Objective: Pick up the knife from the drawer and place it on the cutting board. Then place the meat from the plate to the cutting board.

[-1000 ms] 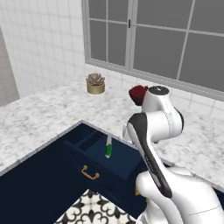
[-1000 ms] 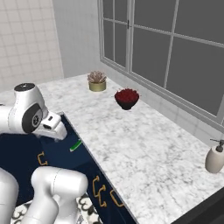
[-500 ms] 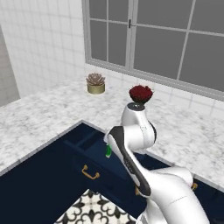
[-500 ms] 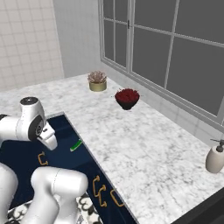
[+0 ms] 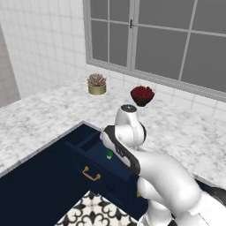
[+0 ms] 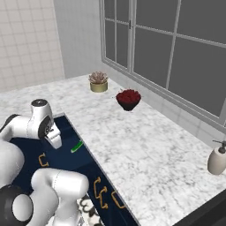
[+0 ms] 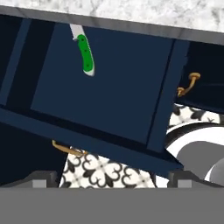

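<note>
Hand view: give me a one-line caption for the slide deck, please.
Looking into the open navy-blue drawer, where the green-handled, silver-bladed knife lies at the far edge under the marble counter, open jaws hovering short of it.

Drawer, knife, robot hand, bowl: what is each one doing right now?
drawer: pulled open, brass pull at its front.
knife: lying flat in the drawer, near the counter edge, not held.
hand: open, empty, above the drawer, apart from the knife.
dark bowl: upright on the counter, full of red pieces.
potted plant: upright by the window.
soap bottle: upright on the counter.
</note>
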Controlling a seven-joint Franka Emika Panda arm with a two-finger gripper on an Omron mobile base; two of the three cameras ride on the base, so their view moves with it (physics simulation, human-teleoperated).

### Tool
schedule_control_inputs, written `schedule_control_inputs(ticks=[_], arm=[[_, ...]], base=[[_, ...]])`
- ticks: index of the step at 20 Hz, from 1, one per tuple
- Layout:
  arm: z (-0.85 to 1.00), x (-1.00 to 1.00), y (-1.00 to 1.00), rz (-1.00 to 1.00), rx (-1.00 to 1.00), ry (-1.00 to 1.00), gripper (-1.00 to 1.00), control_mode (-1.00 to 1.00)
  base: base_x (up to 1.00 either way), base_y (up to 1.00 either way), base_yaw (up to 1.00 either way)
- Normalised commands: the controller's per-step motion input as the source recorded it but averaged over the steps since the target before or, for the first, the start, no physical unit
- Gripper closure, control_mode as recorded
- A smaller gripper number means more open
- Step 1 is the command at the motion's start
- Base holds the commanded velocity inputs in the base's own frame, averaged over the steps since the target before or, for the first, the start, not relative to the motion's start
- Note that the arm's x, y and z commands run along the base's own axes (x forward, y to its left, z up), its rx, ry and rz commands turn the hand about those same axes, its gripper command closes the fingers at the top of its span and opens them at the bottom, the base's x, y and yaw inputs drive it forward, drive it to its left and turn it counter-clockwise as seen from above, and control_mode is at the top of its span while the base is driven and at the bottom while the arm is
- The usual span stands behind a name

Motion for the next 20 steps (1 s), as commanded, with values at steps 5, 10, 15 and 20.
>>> schedule_control_inputs(ticks=[5,10,15,20], arm=[[-0.56,0.47,0.32,0.0,0.0,0.03,-1.0,-1.0],[-0.51,0.32,0.27,0.0,-0.01,0.0,-1.0,-1.0],[-0.48,0.25,0.04,0.0,-0.02,0.0,-1.0,-1.0],[-0.54,0.15,0.03,0.0,-0.04,0.02,-1.0,-1.0]], base=[[0.0,0.0,0.0],[0.0,0.0,0.0],[0.0,0.0,0.0],[0.0,0.0,0.0]])
